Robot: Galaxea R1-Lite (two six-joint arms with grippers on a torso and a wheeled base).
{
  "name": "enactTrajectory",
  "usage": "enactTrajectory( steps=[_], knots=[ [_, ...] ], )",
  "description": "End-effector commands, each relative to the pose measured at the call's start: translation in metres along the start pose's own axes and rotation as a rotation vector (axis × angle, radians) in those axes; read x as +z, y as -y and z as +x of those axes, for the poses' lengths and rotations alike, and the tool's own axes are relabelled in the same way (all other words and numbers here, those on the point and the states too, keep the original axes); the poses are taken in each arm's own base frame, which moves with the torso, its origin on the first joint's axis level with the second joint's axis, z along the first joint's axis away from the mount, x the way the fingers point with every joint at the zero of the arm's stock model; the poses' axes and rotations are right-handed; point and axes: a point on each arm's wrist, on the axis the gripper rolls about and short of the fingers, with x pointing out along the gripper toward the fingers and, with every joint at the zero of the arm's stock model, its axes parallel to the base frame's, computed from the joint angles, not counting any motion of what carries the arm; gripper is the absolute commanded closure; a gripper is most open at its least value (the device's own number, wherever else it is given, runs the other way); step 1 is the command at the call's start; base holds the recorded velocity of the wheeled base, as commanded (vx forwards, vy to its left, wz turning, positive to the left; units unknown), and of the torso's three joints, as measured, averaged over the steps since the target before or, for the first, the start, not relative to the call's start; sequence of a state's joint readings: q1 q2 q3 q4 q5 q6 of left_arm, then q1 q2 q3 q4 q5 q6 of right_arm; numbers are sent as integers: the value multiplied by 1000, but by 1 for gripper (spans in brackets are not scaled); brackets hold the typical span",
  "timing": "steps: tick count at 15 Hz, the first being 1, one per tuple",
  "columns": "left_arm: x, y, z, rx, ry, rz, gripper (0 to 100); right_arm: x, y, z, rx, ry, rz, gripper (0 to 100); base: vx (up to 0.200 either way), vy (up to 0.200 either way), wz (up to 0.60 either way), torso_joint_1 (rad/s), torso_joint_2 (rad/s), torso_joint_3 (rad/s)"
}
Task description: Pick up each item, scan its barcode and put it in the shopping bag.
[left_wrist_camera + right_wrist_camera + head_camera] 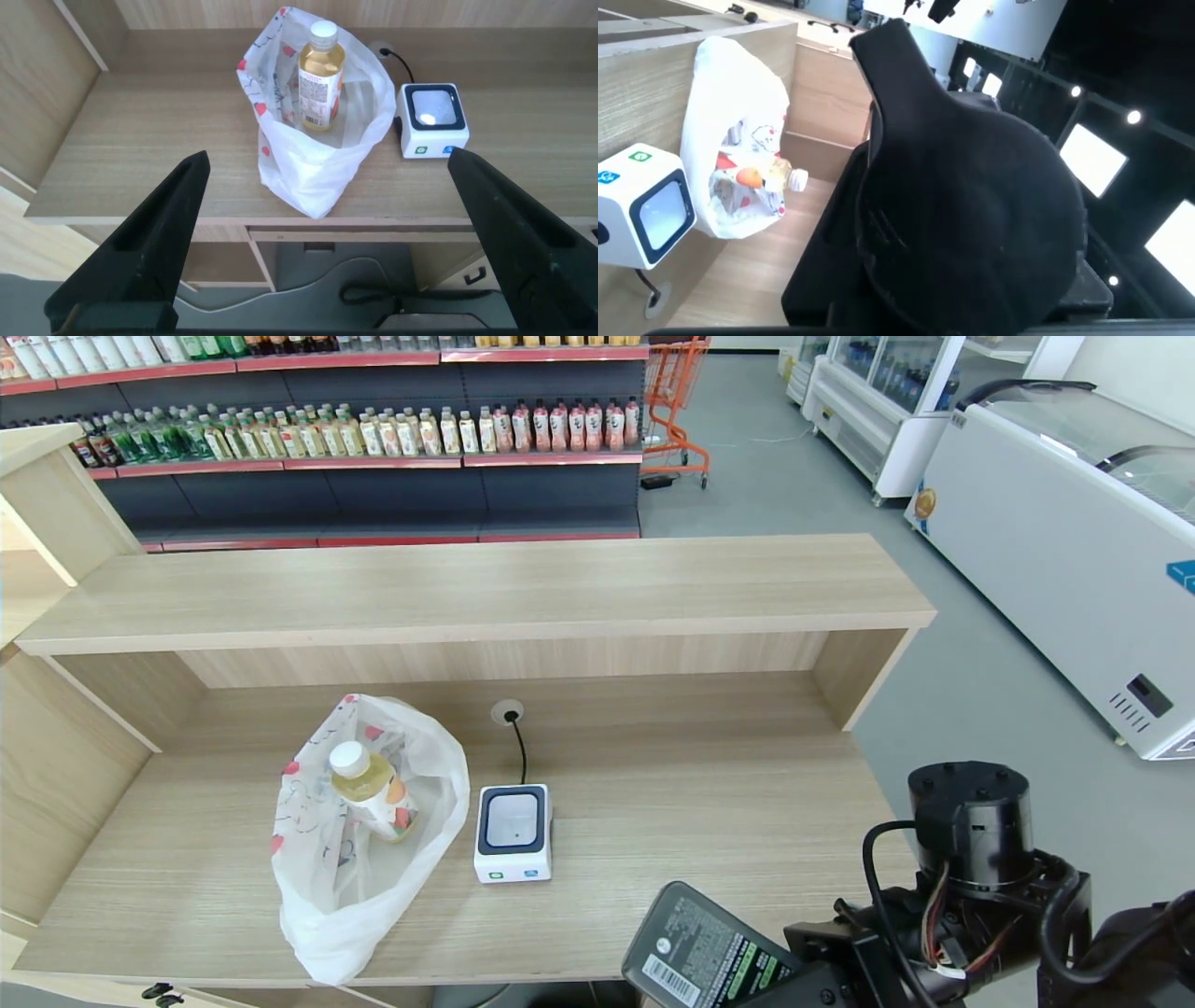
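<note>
Holding dark grey flat packet (705, 947) clenched in right gripper (822, 966), right of white box scanner (513, 833) and nearer robot, past pale wooden counter (700, 803) edge. Left gripper (327, 163) spread wide, empty. Likely risks: barcode faces up, away from scanner window, so no read; edge grip may slip. Count: one packet, one scanner, one white plastic shopping bag (317, 896) just left of scanner, one white-capped yellow drink bottle (373, 793) inside
</note>
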State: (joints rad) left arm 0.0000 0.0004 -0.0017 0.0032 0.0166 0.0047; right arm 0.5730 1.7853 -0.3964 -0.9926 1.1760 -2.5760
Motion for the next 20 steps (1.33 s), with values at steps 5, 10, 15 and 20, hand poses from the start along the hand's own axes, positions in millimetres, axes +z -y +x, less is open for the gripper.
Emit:
enactTrajectory(
  steps=[5, 10, 15, 20],
  knots=[
    [0, 0, 0, 0, 0, 0, 0, 0, 0, 0, 0, -1, 1, 100, 0, 0, 0, 0, 0, 0],
    [0, 0, 0, 0, 0, 0, 0, -9, 10, -11, 20, -54, 194, 100, 0, 0, 0, 0, 0, 0],
    [0, 0, 0, 0, 0, 0, 0, -23, 50, -57, 149, -512, 530, 100, 0, 0, 0, 0, 0, 0],
    [0, 0, 0, 0, 0, 0, 0, -20, 70, -77, -69, -661, 1263, 100, 0, 0, 0, 0, 0, 0]
  ],
)
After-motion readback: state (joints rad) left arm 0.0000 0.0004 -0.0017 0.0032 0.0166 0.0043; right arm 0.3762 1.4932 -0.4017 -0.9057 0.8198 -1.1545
